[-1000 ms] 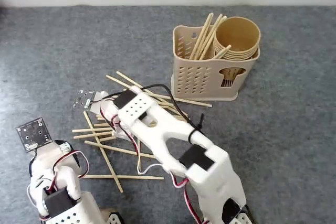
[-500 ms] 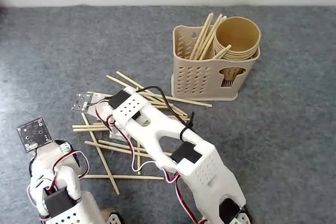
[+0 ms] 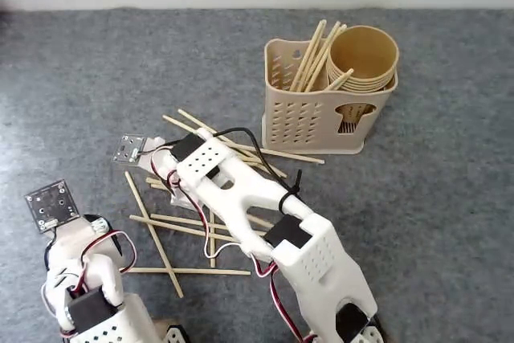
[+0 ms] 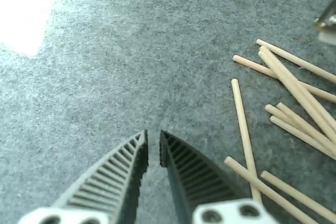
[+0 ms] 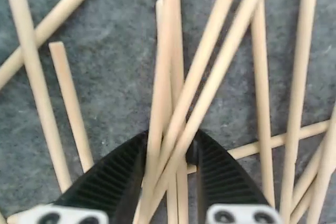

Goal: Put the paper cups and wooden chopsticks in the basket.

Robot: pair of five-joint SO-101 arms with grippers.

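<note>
Loose wooden chopsticks [image 3: 173,226] lie scattered on the grey mat left of centre. My right gripper [image 5: 168,156] is low over the pile, shut on a small bundle of chopsticks [image 5: 205,82] that runs out between its jaws; from above its arm [image 3: 233,186] covers the pile's middle. The beige perforated basket [image 3: 309,122] stands at the back right, holding a stack of paper cups [image 3: 363,58] and several upright chopsticks [image 3: 315,54]. My left gripper [image 4: 153,137] is shut on nothing, low over bare mat beside the ends of the chopsticks [image 4: 244,124].
The left arm [image 3: 80,279] sits at the front left corner with a small marker board [image 3: 50,202] on it. Another marker board [image 3: 128,149] rides on the right wrist. Open mat lies right of the basket and along the back.
The right arm came down a little over the pile as its gripper closed. The flat row of sticks at the pile's left edge has been drawn in under the right gripper. The left arm stayed still.
</note>
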